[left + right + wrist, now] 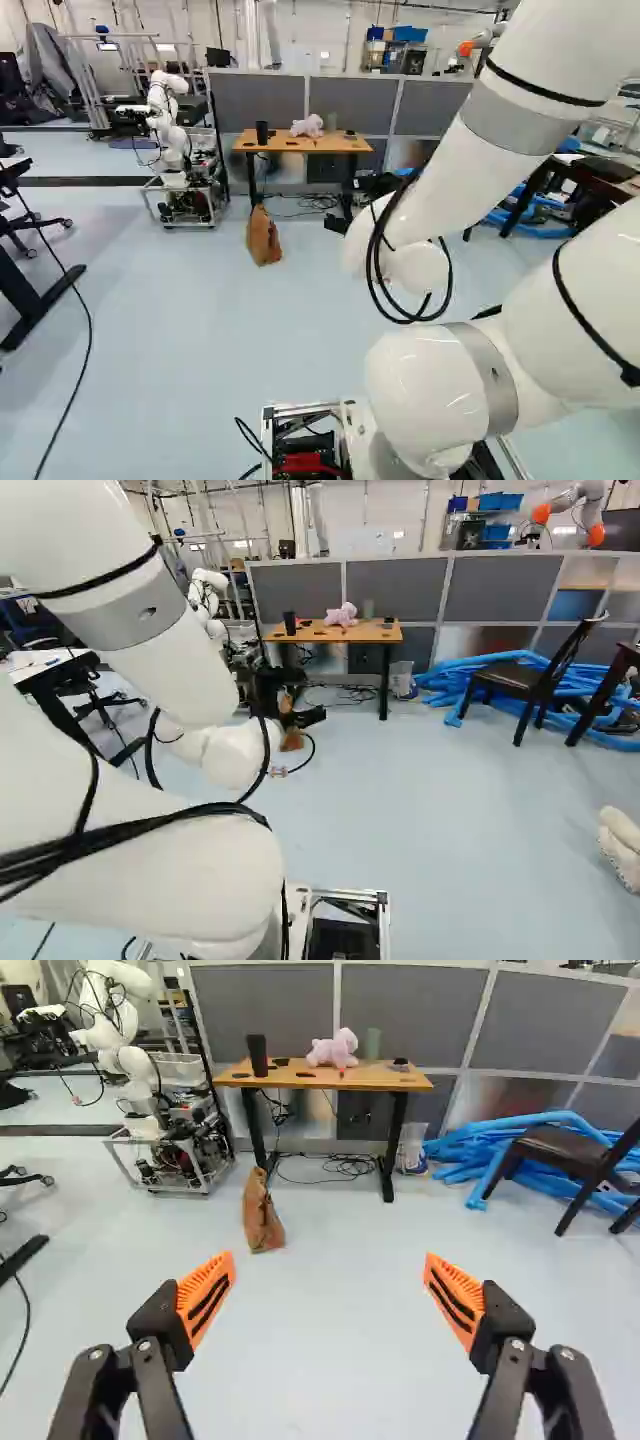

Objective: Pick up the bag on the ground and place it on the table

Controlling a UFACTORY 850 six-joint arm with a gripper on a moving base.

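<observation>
On inspection of the left base, right base and wrist views, no text, label, brand, number or sign is legible on any surface, the small oval mark (148, 613) (noted in the right base view) on the grey band (115, 622) of the arm (180, 670) being too small to read.

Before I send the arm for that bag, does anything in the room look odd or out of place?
Blue tubes lie heaped on the floor behind the dark chair, and loose cables sprawl under the table; both look untidy. The brown bag sits on the floor, not on the table. Nothing looks spilled.
</observation>
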